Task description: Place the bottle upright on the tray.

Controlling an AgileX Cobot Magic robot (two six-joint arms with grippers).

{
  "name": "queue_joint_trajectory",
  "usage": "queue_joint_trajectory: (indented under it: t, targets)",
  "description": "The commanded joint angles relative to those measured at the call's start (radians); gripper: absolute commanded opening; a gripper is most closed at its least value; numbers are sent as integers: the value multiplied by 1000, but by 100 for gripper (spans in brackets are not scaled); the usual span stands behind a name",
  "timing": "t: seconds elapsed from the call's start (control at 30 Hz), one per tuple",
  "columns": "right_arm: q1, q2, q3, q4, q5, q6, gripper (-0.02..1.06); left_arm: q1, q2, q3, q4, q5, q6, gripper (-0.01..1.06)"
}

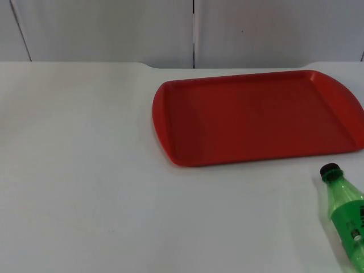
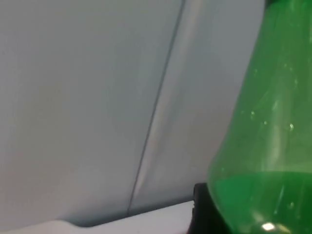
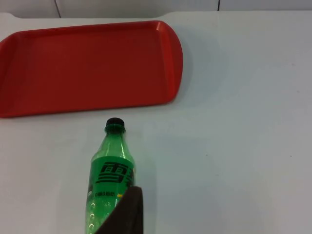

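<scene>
A green plastic bottle (image 1: 344,213) with a black cap lies on its side on the white table, at the near right. Its cap points toward the red tray (image 1: 170,145), a short gap away. The tray lies flat at the far right with nothing on it. In the right wrist view the bottle (image 3: 111,170) lies just ahead of my right gripper (image 3: 124,214), cap toward the tray (image 3: 170,83). In the left wrist view, a green bottle body (image 2: 263,146) looms very close beside my left gripper (image 2: 200,209), with the grey wall behind it.
The grey partition wall (image 1: 114,28) closes off the table's far edge behind the tray. White table top (image 1: 79,170) stretches bare to the left of the tray and the bottle.
</scene>
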Motion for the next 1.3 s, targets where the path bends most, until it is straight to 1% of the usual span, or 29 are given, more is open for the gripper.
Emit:
queue_joint_trajectory:
  t: [0.0, 0.1, 0.17, 0.23, 0.27, 0.33, 0.43, 0.47, 0.5, 0.57, 0.63, 0.67, 0.73, 0.83, 0.87, 0.93, 1.03, 1.07, 1.17, 1.2, 1.23, 1.27]
  targets:
    - [-8, -4, -1, 2, -4, 0, 104, -22, -13, -5, -17, -41, 5, 0]
    - [-8, -4, -1, 2, -4, 0, 104, -36, -13, -5, -22, -53, 21, 0]
    - [-8, -4, -1, 2, -4, 0, 104, -57, -13, -5, -25, -75, 61, 0]
    - [-8, -4, -1, 2, -4, 0, 104, -70, -13, -5, -25, -113, 73, 0]
    - [-8, -4, -1, 2, -4, 0, 104, -70, -13, -5, -25, -113, 73, 0]
    - [-8, -4, -1, 2, -4, 0, 104, -72, -13, 0, -43, -158, 73, 0]
    - [-8, -4, -1, 2, -4, 0, 104, -72, -21, 70, -65, -268, 89, 0]
    - [-8, -4, -1, 2, -4, 0, 104, -72, -21, 70, -65, -268, 89, 0]
    - [-8, -4, -1, 2, -4, 0, 104, -72, -28, 110, -67, -306, 91, 0]
    - [-8, -4, -1, 2, -4, 0, 104, -82, -38, 199, -67, -422, 91, 0]
    - [-8, -4, -1, 2, -4, 0, 104, -91, -43, 294, -67, -572, 88, 0]
    - [-8, -4, -1, 2, -4, 0, 104, -91, -43, 294, -67, -572, 88, 0]
    - [-8, -4, -1, 2, -4, 0, 104, -95, -43, 361, -63, -670, 88, 0]
    - [-8, -4, -1, 2, -4, 0, 104, -116, -38, 456, -61, -875, 88, 0]
    - [-8, -4, -1, 2, -4, 0, 104, -116, -38, 456, -61, -875, 88, 0]
    - [-8, -4, -1, 2, -4, 0, 104, -129, -25, 487, -35, -968, 85, 0]
    - [-8, -4, -1, 2, -4, 0, 104, -133, 5, 490, 80, -999, 71, 0]
    - [-8, -4, -1, 2, -4, 0, 104, -133, 5, 490, 80, -999, 71, 0]
    - [-8, -4, -1, 2, -4, 0, 104, -133, 42, 490, 259, -1004, 73, 0]
    - [-8, -4, -1, 2, -4, 0, 104, -133, 54, 490, 283, -1016, 43, 0]
    - [-8, -4, -1, 2, -4, 0, 104, -133, 65, 490, 288, -1053, 4, 0]
    - [-8, -4, -1, 2, -4, 0, 104, -133, 65, 490, 288, -1053, 4, 0]
